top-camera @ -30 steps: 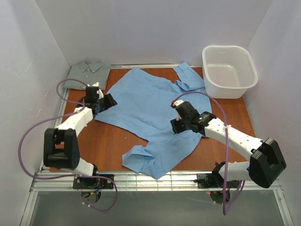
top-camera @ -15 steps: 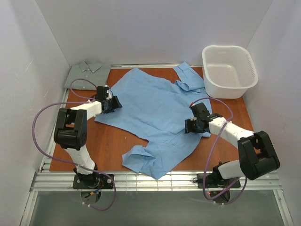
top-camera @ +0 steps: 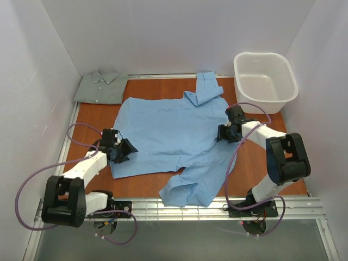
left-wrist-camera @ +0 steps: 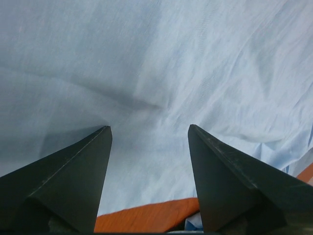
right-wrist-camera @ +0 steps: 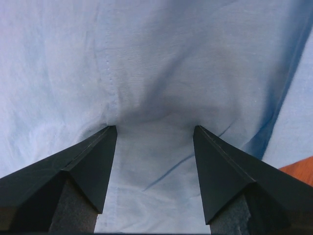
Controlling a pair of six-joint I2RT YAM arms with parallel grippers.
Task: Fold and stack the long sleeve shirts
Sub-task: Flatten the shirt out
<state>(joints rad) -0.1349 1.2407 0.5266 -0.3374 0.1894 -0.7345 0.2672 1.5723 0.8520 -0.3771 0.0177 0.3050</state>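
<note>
Left claw (top-camera: 124, 149) is standing spread, its two dark fingertips (left-wrist-camera: 100, 147) pressing down on the light sky-blue shirt (top-camera: 168, 130) at the garment's 8 o'clock corner; in the left wrist view the cloth is running flat across the gap between them, creased but not pinched. The right claw (top-camera: 223, 132) is likewise spread at the shirt's 3 o'clock edge, its fingertips (right-wrist-camera: 105, 147) bearing on cloth that is puckering between them.

A second ago the blue shirt was lying skewed across the counter (top-camera: 92, 117), with the left claw on its 10 o'clock edge and the right claw further in, towards 4 o'clock. Now the left claw is sitting nearer the arm bases and the right claw is sitting further out, towards the white plastic basket (top-camera: 255, 100). The shirt is now lying squarer and flatter in the middle of the counter, with its collar end pointing to 3 o'clock. One sleeve is lying crumpled at 6 o'clock, by the near edge, having shifted right from about 7 o'clock.

The grey-green shirt (top-camera: 100, 87) is resting folded in the 10 o'clock corner, well apart from both claws, where it was before. The basket is sitting at 2 o'clock, unmoved, just beyond the right claw.
</note>
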